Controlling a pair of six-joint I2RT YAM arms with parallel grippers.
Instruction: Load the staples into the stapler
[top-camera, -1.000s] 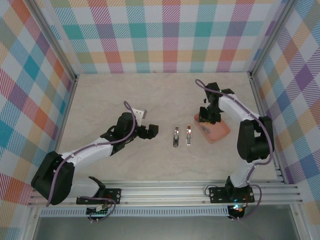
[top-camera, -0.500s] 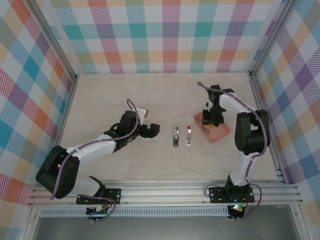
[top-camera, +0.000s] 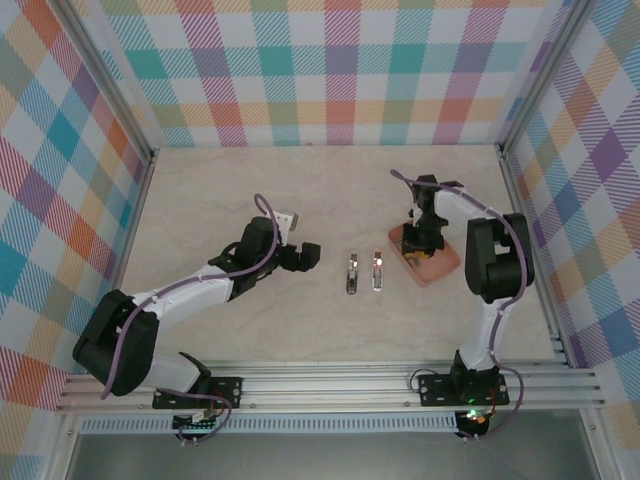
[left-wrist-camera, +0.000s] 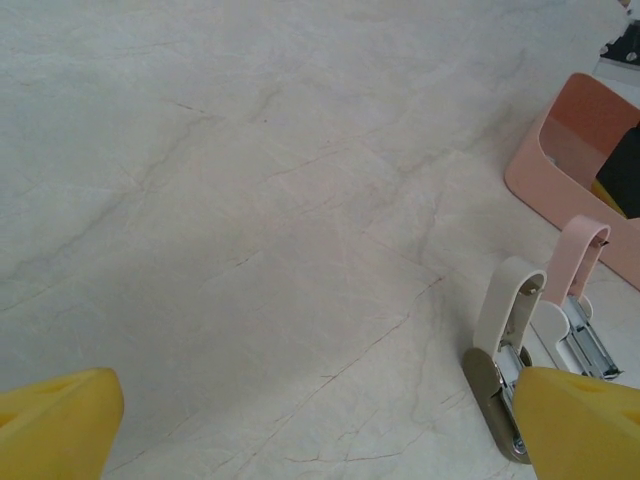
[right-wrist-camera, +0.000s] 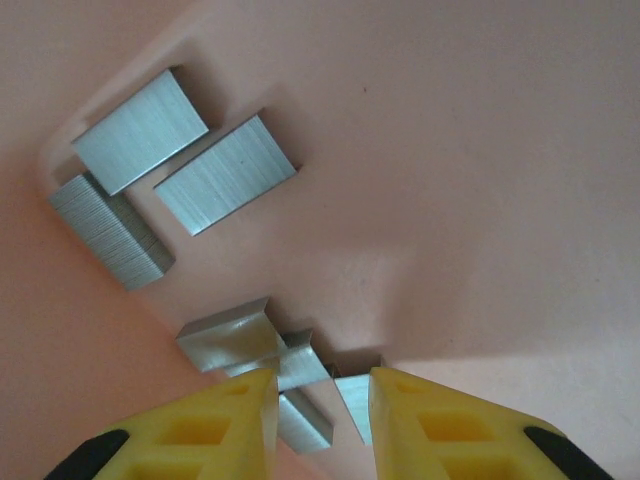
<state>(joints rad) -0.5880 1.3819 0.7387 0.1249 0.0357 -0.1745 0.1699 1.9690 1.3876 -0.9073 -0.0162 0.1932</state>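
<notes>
Staples (right-wrist-camera: 225, 172) lie in the pink tray (right-wrist-camera: 480, 150), and the right pincer (right-wrist-camera: 320, 390) hangs low over them, jaws nearly closed to pinch one; I cannot tell if it grips. The left pincer (top-camera: 305, 258) is wide open by the white stapler (left-wrist-camera: 505, 320), maybe to steady it.

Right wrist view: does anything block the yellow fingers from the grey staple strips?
Nothing visible does: the right gripper hangs open directly over the loose grey metallic staple strips on the salmon-orange rounded tray.
</notes>
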